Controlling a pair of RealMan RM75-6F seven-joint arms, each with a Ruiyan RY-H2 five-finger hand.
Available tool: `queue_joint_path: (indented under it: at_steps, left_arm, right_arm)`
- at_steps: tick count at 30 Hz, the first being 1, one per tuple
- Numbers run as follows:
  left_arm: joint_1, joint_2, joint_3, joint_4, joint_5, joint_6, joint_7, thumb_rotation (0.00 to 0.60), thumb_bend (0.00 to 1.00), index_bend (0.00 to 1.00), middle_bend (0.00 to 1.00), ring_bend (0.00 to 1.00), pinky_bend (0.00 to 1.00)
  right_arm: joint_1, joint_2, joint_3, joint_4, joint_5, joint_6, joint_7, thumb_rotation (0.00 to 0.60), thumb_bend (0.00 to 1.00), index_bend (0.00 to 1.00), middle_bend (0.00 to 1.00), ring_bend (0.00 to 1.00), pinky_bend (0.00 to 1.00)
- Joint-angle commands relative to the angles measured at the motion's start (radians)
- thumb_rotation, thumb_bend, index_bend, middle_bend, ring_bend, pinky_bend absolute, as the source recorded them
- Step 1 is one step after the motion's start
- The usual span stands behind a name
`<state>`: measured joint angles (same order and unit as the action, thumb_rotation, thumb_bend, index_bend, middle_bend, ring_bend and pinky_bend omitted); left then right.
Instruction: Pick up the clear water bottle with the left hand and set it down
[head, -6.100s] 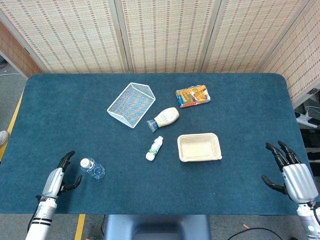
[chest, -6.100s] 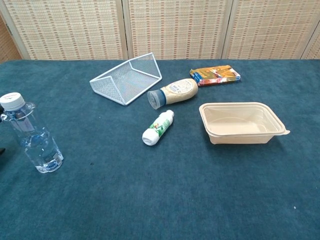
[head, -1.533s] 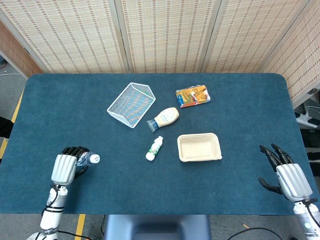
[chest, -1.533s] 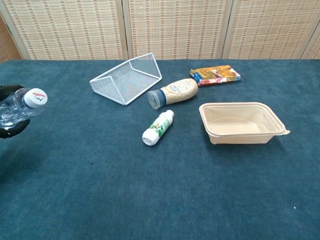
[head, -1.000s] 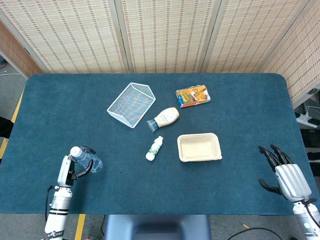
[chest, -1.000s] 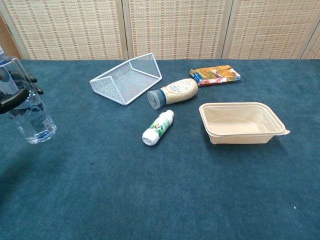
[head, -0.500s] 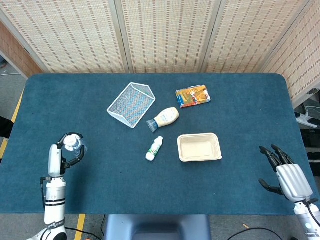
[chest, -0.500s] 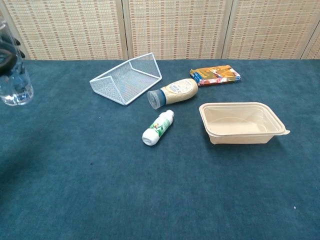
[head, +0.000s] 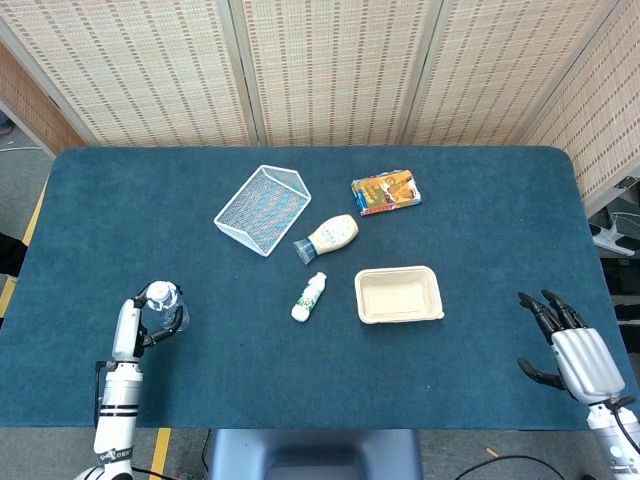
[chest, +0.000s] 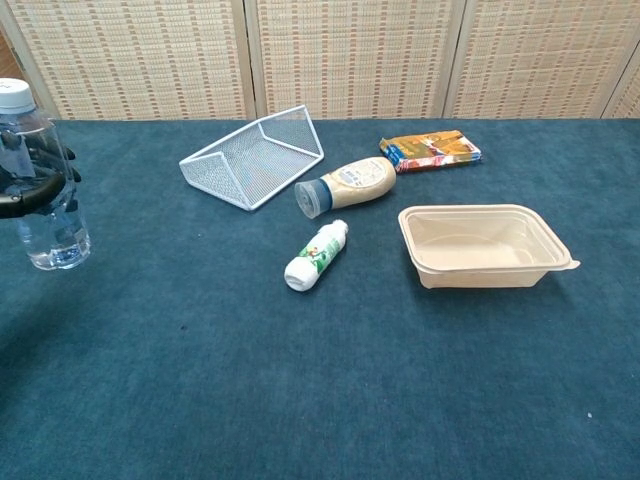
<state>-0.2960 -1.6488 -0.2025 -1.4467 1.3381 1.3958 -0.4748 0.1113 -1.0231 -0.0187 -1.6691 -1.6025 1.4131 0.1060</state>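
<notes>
The clear water bottle (chest: 47, 195) with a white cap is upright at the left edge of the chest view, its base well above the blue cloth. My left hand (head: 135, 325) grips the bottle (head: 166, 303) around its middle, dark fingers (chest: 40, 185) wrapped across it. My right hand (head: 572, 355) rests open near the table's front right corner, far from the bottle, and only the head view shows it.
A white wire basket (head: 262, 209) lies on its side at centre-left. Beside it lie a sauce bottle (head: 330, 237), a small white bottle (head: 309, 297), an orange snack pack (head: 386, 191) and an empty beige tray (head: 436, 300). The blue-covered table (head: 480, 230) ends close to my left hand.
Over six seconds my left hand took hold of the standing bottle, lifted and tilted it. In the last half second it came back down and slightly right, upright again.
</notes>
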Motion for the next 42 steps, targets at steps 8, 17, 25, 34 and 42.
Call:
queue_joint_path:
  at_steps: [8,17,25,34,42]
  left_arm:
    - [0.005,0.028,-0.058,-0.086,0.140,0.170,-0.010,0.600,0.64,0.64,0.64,0.57,0.68]
    - [0.006,0.011,-0.010,-0.036,0.075,0.077,-0.003,0.600,0.64,0.64,0.64,0.57,0.68]
    - [0.004,-0.146,0.032,0.171,0.019,-0.004,-0.042,0.600,0.64,0.64,0.65,0.57,0.69]
    - [0.007,-0.245,0.022,0.329,0.034,0.030,-0.070,0.600,0.64,0.49,0.59,0.53,0.68]
    - [0.008,-0.250,0.036,0.372,0.064,0.025,-0.119,0.600,0.52,0.18,0.35,0.34,0.43]
  right_arm:
    - [-0.002,0.001,-0.001,0.000,-0.003,0.003,0.000,0.600,0.16,0.00,0.16,0.00,0.15]
    - [-0.001,-0.002,-0.002,0.000,-0.003,0.000,-0.005,0.600,0.16,0.00,0.16,0.00,0.15]
    - [0.002,0.001,-0.005,-0.001,-0.003,-0.010,-0.006,0.600,0.16,0.00,0.16,0.00,0.15]
    - [0.004,0.001,-0.005,-0.002,0.000,-0.016,-0.010,0.600,0.16,0.00,0.16,0.00,0.15]
    - [0.007,0.000,-0.008,-0.001,-0.002,-0.022,-0.014,0.600,0.16,0.00,0.16,0.00,0.15]
